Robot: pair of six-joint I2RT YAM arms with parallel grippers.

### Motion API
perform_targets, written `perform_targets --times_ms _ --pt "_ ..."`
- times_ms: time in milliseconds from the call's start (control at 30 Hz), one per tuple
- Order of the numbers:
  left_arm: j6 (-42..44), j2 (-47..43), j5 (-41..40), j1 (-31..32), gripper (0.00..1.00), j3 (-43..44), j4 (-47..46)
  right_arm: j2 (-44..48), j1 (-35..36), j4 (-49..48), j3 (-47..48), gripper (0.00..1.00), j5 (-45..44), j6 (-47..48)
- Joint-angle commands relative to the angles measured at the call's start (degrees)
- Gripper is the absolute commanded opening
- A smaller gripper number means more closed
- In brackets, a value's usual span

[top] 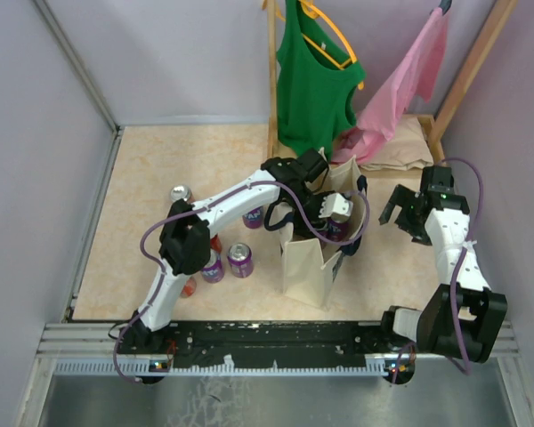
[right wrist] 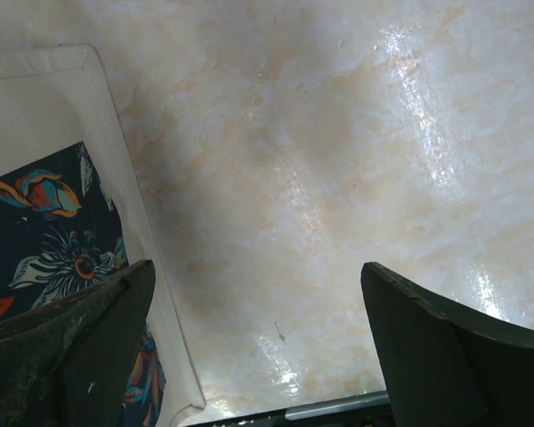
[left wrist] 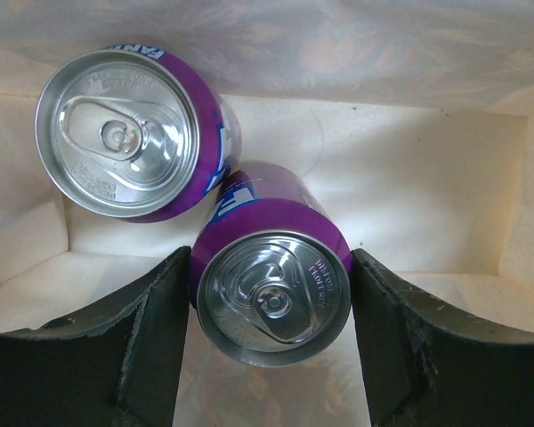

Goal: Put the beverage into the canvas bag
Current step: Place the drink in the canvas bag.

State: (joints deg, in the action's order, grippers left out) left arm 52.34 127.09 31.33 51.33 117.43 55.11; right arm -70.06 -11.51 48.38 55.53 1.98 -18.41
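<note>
The cream canvas bag (top: 304,267) stands upright in the middle of the table with its mouth open. My left gripper (top: 327,213) reaches down into it. In the left wrist view the left gripper (left wrist: 271,331) is shut on an upright purple soda can (left wrist: 274,298), a finger against each side, inside the bag's cream walls (left wrist: 427,178). A second purple can (left wrist: 125,132) sits inside the bag just beyond it. My right gripper (top: 400,213) hangs open and empty to the right of the bag, above bare tabletop (right wrist: 338,178).
Purple cans (top: 240,260) (top: 212,267) (top: 252,216), a silver-topped can (top: 180,194) and an orange can (top: 189,286) stand left of the bag. A green tank top (top: 313,89) and pink garment (top: 400,84) hang on a wooden rack behind. The bag's cream side with a dark floral print (right wrist: 44,222) stands left of the right gripper.
</note>
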Motion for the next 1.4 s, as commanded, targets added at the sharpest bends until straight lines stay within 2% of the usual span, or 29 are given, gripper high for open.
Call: perform_targets --times_ms 0,33,100,367,600,733,1067,1200,1367 --pt "0.76 0.92 -0.77 -0.15 0.51 0.21 -5.44 -0.16 -0.72 -1.19 2.22 0.99 0.26 0.92" --pt "0.61 0.93 -1.27 -0.12 0.60 0.07 -5.94 -0.16 -0.72 -1.16 2.28 0.99 0.15 0.92" --pt "0.60 0.88 -1.73 -0.18 0.68 -0.07 -6.63 -0.16 -0.69 -1.17 2.34 0.99 0.08 0.92" --pt "-1.11 -0.10 -3.65 -0.09 0.96 -0.16 -10.27 -0.56 -0.72 -1.18 2.48 0.99 0.30 0.84" --pt "-2.19 -2.61 -4.62 -0.11 0.97 -0.24 -13.03 -0.28 -0.75 -1.01 2.16 0.99 0.40 0.75" --pt "-3.16 -6.24 -6.15 -0.21 0.98 -3.05 -16.56 -0.08 -0.71 -0.83 2.01 0.99 0.36 0.67" --pt "-5.50 -12.02 -7.84 -0.53 0.98 -8.06 -16.78 -0.17 -0.71 -1.53 1.79 0.99 1.69 -0.12" --pt "-9.92 -13.60 -8.83 -1.49 0.97 -7.82 -20.54 -0.11 -0.72 -1.38 1.80 0.99 1.94 -0.22" --pt "-22.92 -16.78 -7.94 -7.03 0.94 -3.62 -31.95 -0.20 -0.71 -1.11 2.70 0.99 1.31 -0.13"
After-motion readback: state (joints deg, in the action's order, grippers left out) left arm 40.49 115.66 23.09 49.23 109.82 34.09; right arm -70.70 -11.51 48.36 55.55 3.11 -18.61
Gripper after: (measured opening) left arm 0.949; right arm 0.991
